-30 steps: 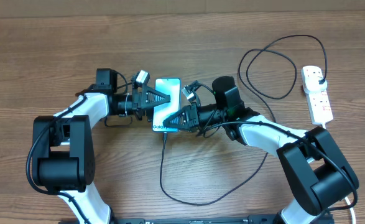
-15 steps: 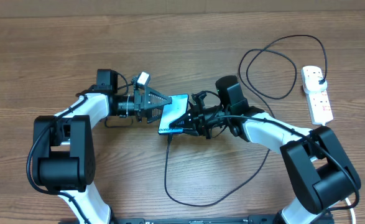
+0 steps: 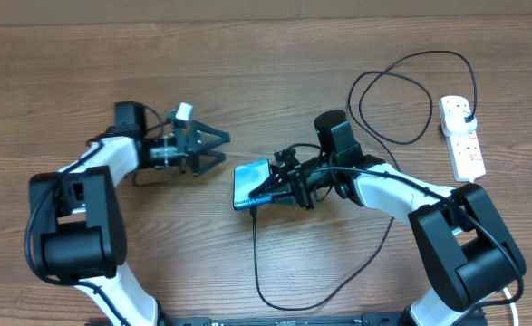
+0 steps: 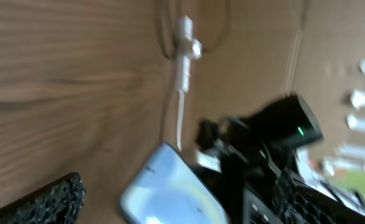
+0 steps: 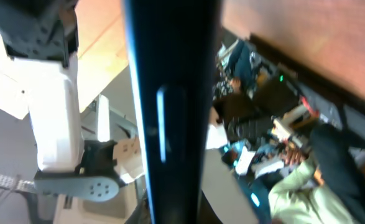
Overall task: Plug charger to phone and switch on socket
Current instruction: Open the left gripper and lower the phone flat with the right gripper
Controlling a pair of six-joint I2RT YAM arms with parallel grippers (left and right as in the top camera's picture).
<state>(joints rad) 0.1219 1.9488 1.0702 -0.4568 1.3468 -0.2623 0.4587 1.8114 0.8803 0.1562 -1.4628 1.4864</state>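
Note:
The phone [image 3: 250,184], its light-blue screen lit, is held off the table at a tilt, and my right gripper [image 3: 279,186] is shut on its right side. In the right wrist view only the phone's dark edge [image 5: 170,93] shows, running straight up the frame. The charger's black cable [image 3: 258,272] meets the phone's lower edge, loops across the table and runs up to its plug [image 3: 466,112] in the socket [image 3: 465,149]. My left gripper [image 3: 220,148] stands open to the left of the phone, apart from it. The left wrist view shows the phone [image 4: 170,196] between its spread fingers [image 4: 51,199].
The white power strip lies at the table's far right edge. Loops of black cable [image 3: 392,100] lie behind my right arm. In the left wrist view the strip [image 4: 184,53] and its white cord show far off, behind the right arm's dark body [image 4: 275,137].
My left gripper, open throughout, has drawn back left, away from the phone. My right gripper has carried the phone toward the near side, tilting it; the cable followed.

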